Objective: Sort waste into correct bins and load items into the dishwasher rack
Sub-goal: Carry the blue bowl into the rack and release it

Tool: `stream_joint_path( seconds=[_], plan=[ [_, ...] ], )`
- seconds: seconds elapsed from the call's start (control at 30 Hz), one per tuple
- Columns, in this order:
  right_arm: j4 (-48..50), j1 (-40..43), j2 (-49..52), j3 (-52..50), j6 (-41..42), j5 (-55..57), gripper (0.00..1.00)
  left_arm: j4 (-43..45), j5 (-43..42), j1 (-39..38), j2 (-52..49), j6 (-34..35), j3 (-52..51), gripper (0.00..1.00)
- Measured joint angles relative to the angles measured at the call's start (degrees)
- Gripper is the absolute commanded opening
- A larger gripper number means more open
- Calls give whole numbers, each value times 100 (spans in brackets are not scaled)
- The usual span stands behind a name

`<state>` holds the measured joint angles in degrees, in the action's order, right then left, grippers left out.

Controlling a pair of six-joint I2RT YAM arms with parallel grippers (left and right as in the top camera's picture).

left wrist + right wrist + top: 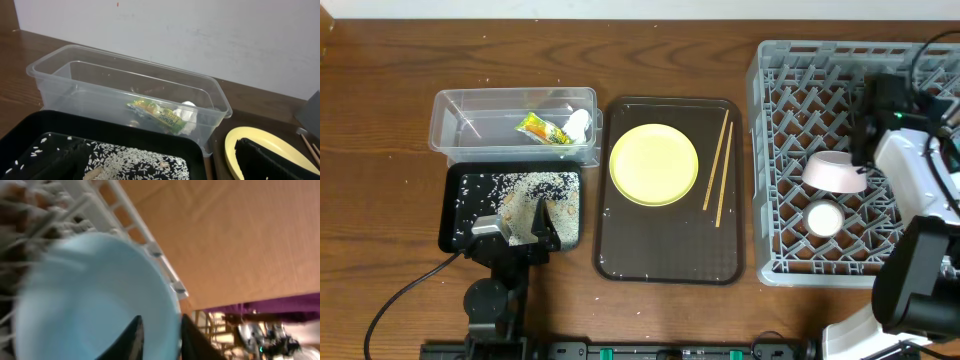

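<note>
Right wrist shows the right gripper (160, 327) opening at the rim of the light-blue bowl (85, 295), probably stiff and slippery; the left gripper (527, 225) gapes.

Left arm (492, 268) reaches forward from the near edge. The left gripper (528, 222) is angled low with its 2 fingers (265, 159) spread wide, nothing between them. Right arm (912, 175) is folded up at the far right, and the right gripper (160, 327) has its 2 fingers parting at the rim of the light-blue bowl (90, 295).
</note>
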<state>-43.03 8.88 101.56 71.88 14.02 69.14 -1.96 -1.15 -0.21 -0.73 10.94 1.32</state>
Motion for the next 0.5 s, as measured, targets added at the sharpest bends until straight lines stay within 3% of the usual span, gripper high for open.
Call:
stream_joint_path(
  seconds=[0.3, 0.5],
  plan=[
    [365, -938, 0, 0, -584, -181, 34, 0, 0, 0, 0, 0, 0, 96],
    [643, -1587, -59, 4, -892, -190, 43, 0, 0, 0, 0, 0, 0, 96]
  ],
)
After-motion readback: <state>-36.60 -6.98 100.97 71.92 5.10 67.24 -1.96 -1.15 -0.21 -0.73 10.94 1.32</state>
